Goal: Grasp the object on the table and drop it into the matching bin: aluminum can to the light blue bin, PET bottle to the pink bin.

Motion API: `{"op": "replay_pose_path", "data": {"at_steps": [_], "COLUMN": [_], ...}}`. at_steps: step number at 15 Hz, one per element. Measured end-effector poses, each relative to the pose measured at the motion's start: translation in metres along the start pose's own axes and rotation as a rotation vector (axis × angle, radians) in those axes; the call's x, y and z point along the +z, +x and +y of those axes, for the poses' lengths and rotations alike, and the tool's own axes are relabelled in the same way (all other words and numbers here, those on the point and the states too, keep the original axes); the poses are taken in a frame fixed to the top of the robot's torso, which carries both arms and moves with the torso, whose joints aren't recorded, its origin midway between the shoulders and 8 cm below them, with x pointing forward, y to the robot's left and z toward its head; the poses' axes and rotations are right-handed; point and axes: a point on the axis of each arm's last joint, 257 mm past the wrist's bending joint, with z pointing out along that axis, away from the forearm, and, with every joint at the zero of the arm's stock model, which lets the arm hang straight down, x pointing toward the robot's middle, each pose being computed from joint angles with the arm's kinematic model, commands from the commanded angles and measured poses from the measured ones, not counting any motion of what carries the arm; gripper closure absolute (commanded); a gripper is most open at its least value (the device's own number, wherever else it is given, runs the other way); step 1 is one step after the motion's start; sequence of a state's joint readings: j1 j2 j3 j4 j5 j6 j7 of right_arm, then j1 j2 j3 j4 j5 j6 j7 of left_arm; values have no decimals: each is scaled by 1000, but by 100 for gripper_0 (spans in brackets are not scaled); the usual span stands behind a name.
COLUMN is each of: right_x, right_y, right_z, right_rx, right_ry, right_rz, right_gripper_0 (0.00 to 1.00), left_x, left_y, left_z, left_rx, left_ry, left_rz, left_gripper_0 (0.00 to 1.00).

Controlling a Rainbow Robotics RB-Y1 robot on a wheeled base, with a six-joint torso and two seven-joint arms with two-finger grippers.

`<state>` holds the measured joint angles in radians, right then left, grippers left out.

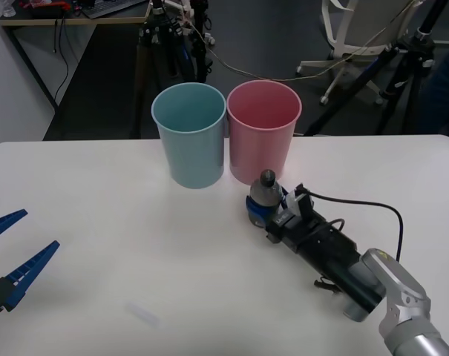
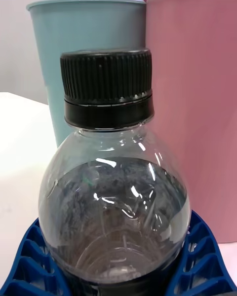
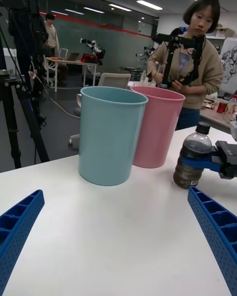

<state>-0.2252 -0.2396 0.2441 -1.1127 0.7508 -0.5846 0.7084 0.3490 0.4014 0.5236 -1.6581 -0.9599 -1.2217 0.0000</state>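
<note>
White tabletop (image 1: 98,193) in a workroom, with dark tripods and a chair on the floor behind.

Right end effector (image 1: 258,213) low on the right side of the tabletop, reaching in from the near right corner. Blue fingers (image 2: 29,261) closed around the lower part of the PET bottle (image 1: 266,194), one on each side, touching it. Holding it, by the look of things.

PET bottle upright, dark cap on top, long axis straight up and down. Bottom right at the tabletop in the left wrist view; hard to tell if touching or just off it.

Just beyond the bottle, straight ahead of the fingers: the pink bin (image 1: 263,133), very near, rim well above the cap. Beside it, to the robot's left and touching it or almost: the light blue bin (image 1: 191,137). Both bins upright with open tops.

Far off at the near left edge: left end effector (image 1: 38,230), fingers spread wide, holding nothing, well apart from the bottle and both bins. Right arm much nearer, and already on the bottle.

Probably next: up first, then forward. Bottle lower than the pink rim, so a lift above the rim needed before going over the pink bin. Pink bin the right one for a bottle. A little care to stay clear of the rim on the way up, with the bin so close.
</note>
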Motion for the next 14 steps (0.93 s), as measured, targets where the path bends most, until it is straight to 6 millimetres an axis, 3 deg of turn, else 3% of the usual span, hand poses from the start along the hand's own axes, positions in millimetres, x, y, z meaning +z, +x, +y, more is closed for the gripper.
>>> {"op": "replay_pose_path", "data": {"at_steps": [3,10,14], "right_x": [-19,-108,-141], "right_y": [-10,-28,-61], "right_z": [-3,-7,-13], "right_rx": [-25,-35,-15], "right_ry": [-9,0,-10], "right_rz": [-15,29,34], "right_gripper_0": [100,100,100], "left_x": [0,0,0], "left_y": [0,0,0], "left_z": [0,0,0], "left_rx": [0,0,0], "left_ry": [0,0,0], "left_rz": [0,0,0], "left_gripper_0": [0,0,0]}}
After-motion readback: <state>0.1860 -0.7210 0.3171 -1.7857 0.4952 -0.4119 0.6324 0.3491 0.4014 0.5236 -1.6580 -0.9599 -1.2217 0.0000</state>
